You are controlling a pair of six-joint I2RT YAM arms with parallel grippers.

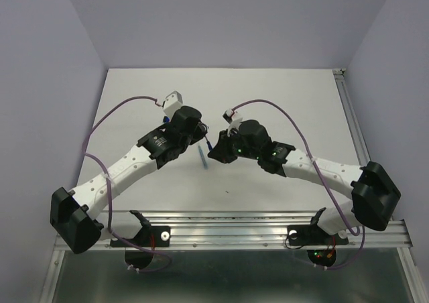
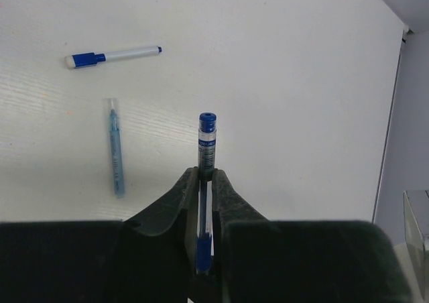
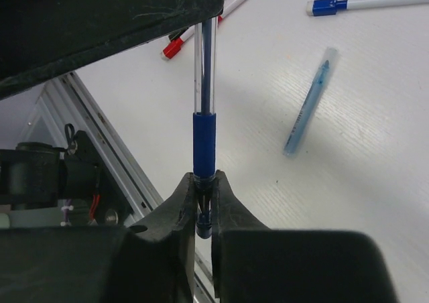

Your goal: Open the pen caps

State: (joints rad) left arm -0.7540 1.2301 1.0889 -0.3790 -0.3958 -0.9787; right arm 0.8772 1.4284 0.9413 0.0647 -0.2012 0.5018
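**Pen bridged between both pincers, cap end at the right**

The left pincer (image 2: 206, 179) is clamping narrow on the clear pen (image 2: 206, 149), its fingers pinching the see-through barrel partway along. A stub of barrel with a dark blue end plug (image 2: 207, 118) is sticking out past the tips. The pen is hanging mid-scene above the worktop (image 2: 288, 82), not touching it.

The long axis is running straight from the left grip into the right pincer (image 3: 203, 186), in line with the right fingers. The right pincer is squeezing narrow on the clear cap, just past the dark blue grip (image 3: 204, 142). That grip is a short, smooth, opaque tube sleeved over the barrel, with a seam showing where the clear plastic begins.

Both arms are holding it, neither one nearer. The coming move is probably a straight draw along that axis, pincers parting. Pulling sideways is risking a bent thin barrel. It's hard, slick, round plastic, so slipping in the fingers is possible.

Lying loose on the matt white worktop:
- a light blue pen (image 2: 116, 149), near the held one
- a white marker wearing its blue marker cap (image 2: 86, 59)
- a red cap (image 3: 173, 48) on a whitish pen, partly hidden by the left arm
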